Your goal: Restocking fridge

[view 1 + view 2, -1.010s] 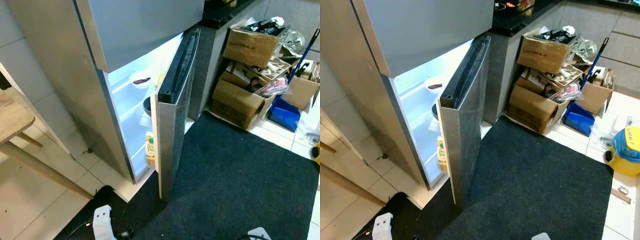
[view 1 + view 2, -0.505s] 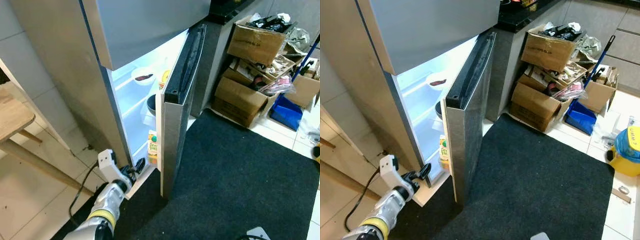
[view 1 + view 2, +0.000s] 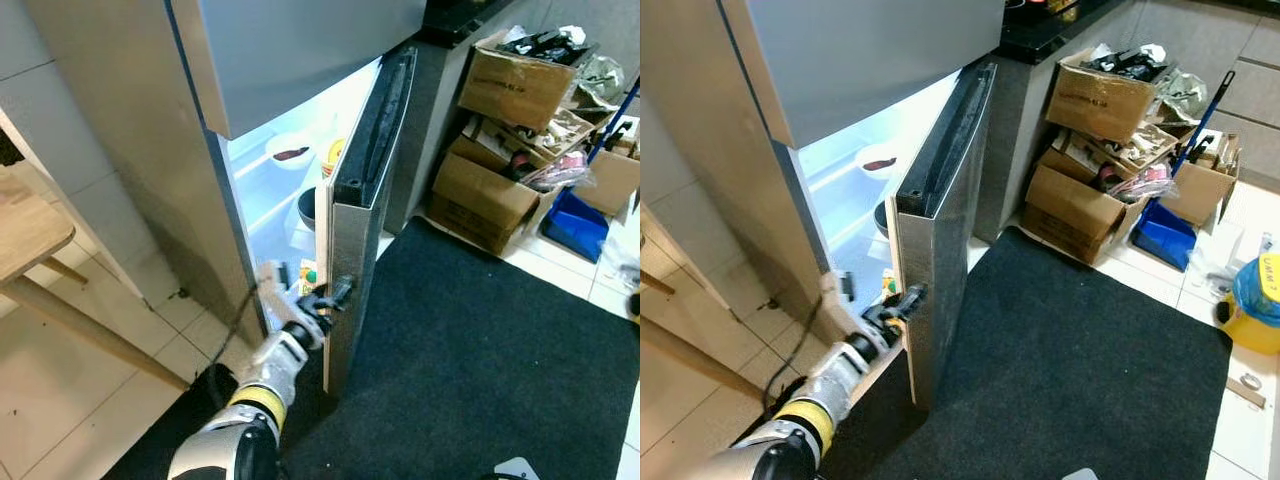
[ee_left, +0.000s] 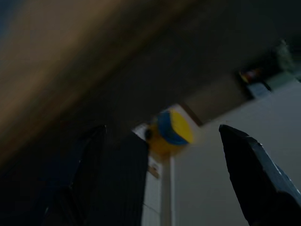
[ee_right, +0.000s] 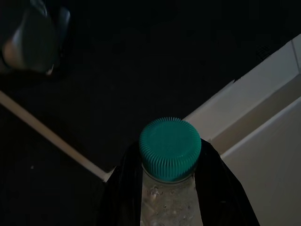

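Standing by the fridge (image 3: pixel 120 120), I see its lower door (image 3: pixel 355 260) only partly swung out, the lit shelves showing through the gap. Restocking looks barely under way: by my reckoning the door must come wider before anything goes in.

Leftmost sits the corner of a wooden table (image 3: pixel 25 235). Next comes the left gripper (image 3: pixel 330 296), reached forward on its silver arm to the door's free edge, low down. Its two black fingers (image 4: pixel 256 174) stand spread apart in the left wrist view, with nothing pinched between them; whether one is hooked behind the door edge I cannot tell.

Inside, I count one pale bowl (image 3: pixel 288 153) on the upper shelf, one dark bowl (image 3: pixel 306 208) below it, and one juice carton (image 3: pixel 308 277) near the bottom (a yellow item beside the pale bowl is too hidden to name).

The bottle (image 5: pixel 170 188) to be stocked, one only, with a green cap (image 5: pixel 170 148), is held down low in the right gripper (image 5: pixel 169 188), whose dark fingers are pressed against its neck on both sides, above the black mat (image 3: pixel 480 360). So it is gripped but not yet shelved.

Further right, cardboard boxes (image 3: pixel 480 195) are stacked by the counter (I make out about four), then one blue dustpan (image 3: pixel 572 222) and one yellow bin (image 3: pixel 1255 305).
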Available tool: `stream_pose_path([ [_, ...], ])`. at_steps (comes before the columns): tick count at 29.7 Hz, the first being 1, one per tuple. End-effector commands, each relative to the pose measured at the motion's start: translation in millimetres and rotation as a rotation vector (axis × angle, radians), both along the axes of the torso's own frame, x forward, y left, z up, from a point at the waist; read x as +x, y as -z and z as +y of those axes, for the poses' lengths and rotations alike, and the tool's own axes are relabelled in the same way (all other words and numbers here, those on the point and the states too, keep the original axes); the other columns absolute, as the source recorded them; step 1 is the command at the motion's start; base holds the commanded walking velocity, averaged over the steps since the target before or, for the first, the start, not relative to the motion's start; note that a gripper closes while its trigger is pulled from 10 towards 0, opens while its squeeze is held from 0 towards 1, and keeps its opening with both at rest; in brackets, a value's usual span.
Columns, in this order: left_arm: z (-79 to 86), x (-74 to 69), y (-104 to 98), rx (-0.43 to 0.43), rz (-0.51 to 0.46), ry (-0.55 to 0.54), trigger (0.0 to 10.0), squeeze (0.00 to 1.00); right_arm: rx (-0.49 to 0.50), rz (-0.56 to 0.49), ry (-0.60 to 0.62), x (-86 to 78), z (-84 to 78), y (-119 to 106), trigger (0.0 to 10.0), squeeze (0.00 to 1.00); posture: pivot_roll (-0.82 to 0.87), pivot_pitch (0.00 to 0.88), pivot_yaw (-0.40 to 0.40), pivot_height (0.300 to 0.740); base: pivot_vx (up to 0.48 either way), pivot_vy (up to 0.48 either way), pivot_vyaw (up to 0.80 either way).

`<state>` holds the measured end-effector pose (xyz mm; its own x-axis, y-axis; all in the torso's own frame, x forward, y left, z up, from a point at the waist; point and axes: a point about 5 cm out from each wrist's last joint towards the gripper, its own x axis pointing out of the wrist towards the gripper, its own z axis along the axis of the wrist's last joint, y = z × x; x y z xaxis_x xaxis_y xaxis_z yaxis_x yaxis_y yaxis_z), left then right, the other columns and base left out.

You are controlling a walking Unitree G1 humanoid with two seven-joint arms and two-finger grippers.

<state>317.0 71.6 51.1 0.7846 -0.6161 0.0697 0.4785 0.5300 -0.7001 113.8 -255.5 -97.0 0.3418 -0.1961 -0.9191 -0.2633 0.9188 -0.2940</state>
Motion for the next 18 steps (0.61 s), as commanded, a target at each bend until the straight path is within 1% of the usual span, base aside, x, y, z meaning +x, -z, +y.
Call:
stream_pose_path([
  [1, -35.8, -8.7, -4.3, -0.051, -0.018, 0.117, 10.0, 0.0, -0.006, 0.021, 0.011, -6.6, -1.7, 1.5, 10.0, 0.0, -0.05, 0.071, -0.012, 0.74, 0.0, 0.0, 0.0],
  [2, -35.8, -8.7, -4.3, -0.051, -0.018, 0.117, 10.0, 0.0, -0.006, 0.021, 0.011, -6.6, -1.7, 1.5, 10.0, 0.0, -0.05, 0.071, -0.012, 0.74, 0.0, 0.0, 0.0],
  [4, -55.0, -19.6, -3.3, -0.064, -0.035, 0.217, 10.0, 0.0, -0.006, 0.019, 0.011, -5.9, -1.7, 1.3, 10.0, 0.0, -0.05, 0.067, -0.012, 0.74, 0.0, 0.0, 0.0],
  [5, -60.8, -23.5, -2.6, -0.067, -0.039, 0.249, 10.0, 0.0, -0.006, 0.018, 0.011, -5.6, -1.6, 1.2, 10.0, 0.0, -0.05, 0.067, -0.012, 0.74, 0.0, 0.0, 0.0],
  [7, -63.9, -25.7, -2.2, -0.068, -0.04, 0.266, 10.0, 0.0, -0.006, 0.018, 0.01, -5.4, -1.6, 1.2, 10.0, 0.0, -0.05, 0.067, -0.012, 0.74, 0.0, 0.0, 0.0],
  [10, -78.8, -38.8, -0.1, -0.083, -0.06, 0.377, 10.0, 0.0, -0.005, 0.017, 0.011, -5.2, -1.5, 1.1, 10.0, 0.0, -0.05, 0.067, -0.012, 0.74, 0.0, 0.0, 0.0],
  [11, -78.8, -38.8, -0.1, -0.083, -0.06, 0.377, 10.0, 0.0, -0.005, 0.017, 0.011, -5.2, -1.5, 1.1, 10.0, 0.0, -0.05, 0.067, -0.012, 0.74, 0.0, 0.0, 0.0],
  [12, -85.1, -42.8, 0.7, -0.073, -0.06, 0.396, 10.0, 0.0, -0.006, 0.017, 0.012, -5.3, -1.9, 1.1, 10.0, 0.0, -0.05, 0.066, -0.011, 0.74, 0.0, 0.0, 0.0],
  [13, -85.1, -42.8, 0.7, -0.073, -0.06, 0.396, 10.0, 0.0, -0.006, 0.017, 0.012, -5.3, -1.9, 1.1, 10.0, 0.0, -0.05, 0.066, -0.011, 0.74, 0.0, 0.0, 0.0],
  [15, -91.4, -47.2, 2.9, -0.051, -0.052, 0.411, 10.0, 0.0, -0.008, 0.016, 0.017, -5.7, -2.7, 0.9, 10.0, 0.0, -0.06, 0.069, -0.005, 0.74, 0.0, 0.0, 0.0],
  [18, -87.8, -46.4, 5.9, -0.041, -0.033, 0.395, 10.0, 0.0, -0.008, 0.016, 0.021, -6.1, -2.9, 1.0, 10.0, 0.0, -0.06, 0.068, -0.006, 0.74, 0.0, 0.0, 0.0],
])
